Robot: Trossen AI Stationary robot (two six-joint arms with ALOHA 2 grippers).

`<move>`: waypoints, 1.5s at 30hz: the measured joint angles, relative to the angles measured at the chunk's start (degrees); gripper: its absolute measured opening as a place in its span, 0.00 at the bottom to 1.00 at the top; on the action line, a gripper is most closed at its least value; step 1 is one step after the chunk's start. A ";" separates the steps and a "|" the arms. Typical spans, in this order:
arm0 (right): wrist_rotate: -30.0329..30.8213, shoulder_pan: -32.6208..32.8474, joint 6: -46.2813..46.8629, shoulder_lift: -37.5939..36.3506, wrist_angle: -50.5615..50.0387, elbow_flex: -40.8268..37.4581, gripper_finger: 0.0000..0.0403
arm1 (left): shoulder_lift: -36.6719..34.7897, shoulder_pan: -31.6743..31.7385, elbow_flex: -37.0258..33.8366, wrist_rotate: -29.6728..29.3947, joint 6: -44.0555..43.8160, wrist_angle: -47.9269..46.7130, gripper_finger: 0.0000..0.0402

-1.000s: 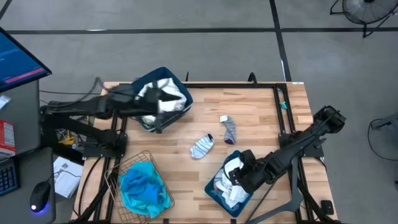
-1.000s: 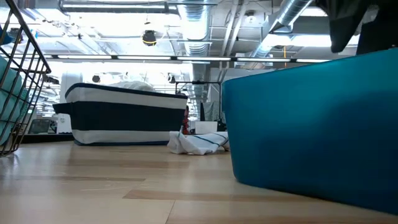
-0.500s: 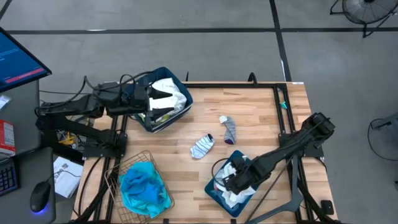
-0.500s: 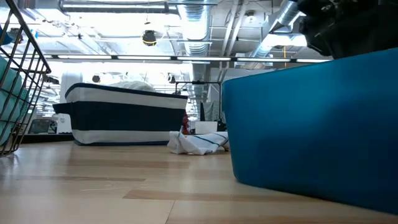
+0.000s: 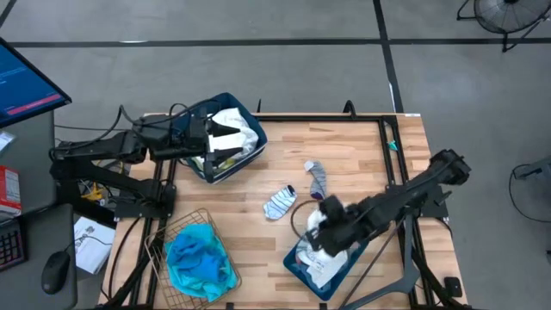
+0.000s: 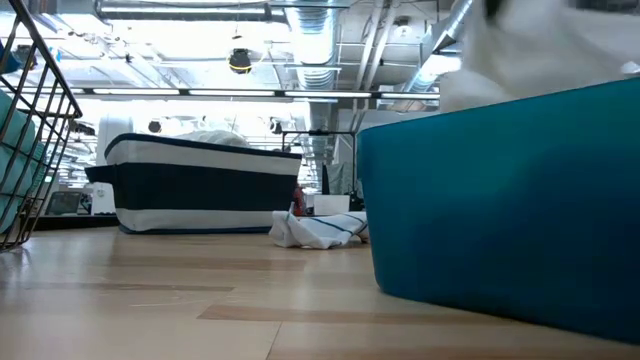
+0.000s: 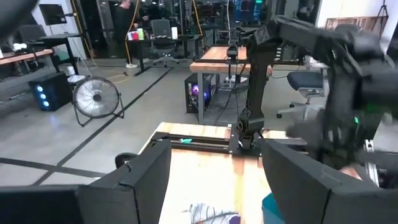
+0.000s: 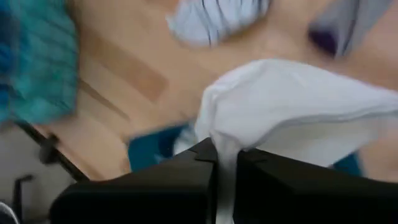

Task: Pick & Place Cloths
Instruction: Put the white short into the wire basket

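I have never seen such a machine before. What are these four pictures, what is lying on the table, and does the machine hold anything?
It is a robot with two dark arms at a wooden table. One picture looks down from above, one looks level across the table top, and two come from cameras on the arms' wrists. On the table lie two socks, two blue bins with cloths, and a wire basket holding a turquoise garment. The right claw is shut on a white cloth, lifted above the near bin. The left claw is open over the far bin.
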 joint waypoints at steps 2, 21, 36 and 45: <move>3.53 -1.03 -2.64 -1.94 -3.48 3.23 0.01 | -0.31 0.00 -0.01 -0.01 -0.01 0.09 0.58; -0.90 -35.79 -59.63 -2.43 33.64 8.18 0.00 | -10.75 0.00 0.04 -0.02 -3.39 -0.44 0.58; -25.24 -50.55 -62.13 24.64 55.78 20.70 0.00 | -15.48 0.00 0.05 -3.58 -3.50 -3.43 0.57; -25.15 -49.99 -69.92 40.57 47.99 35.84 0.08 | -15.48 0.00 0.03 -5.35 -3.48 -6.75 0.56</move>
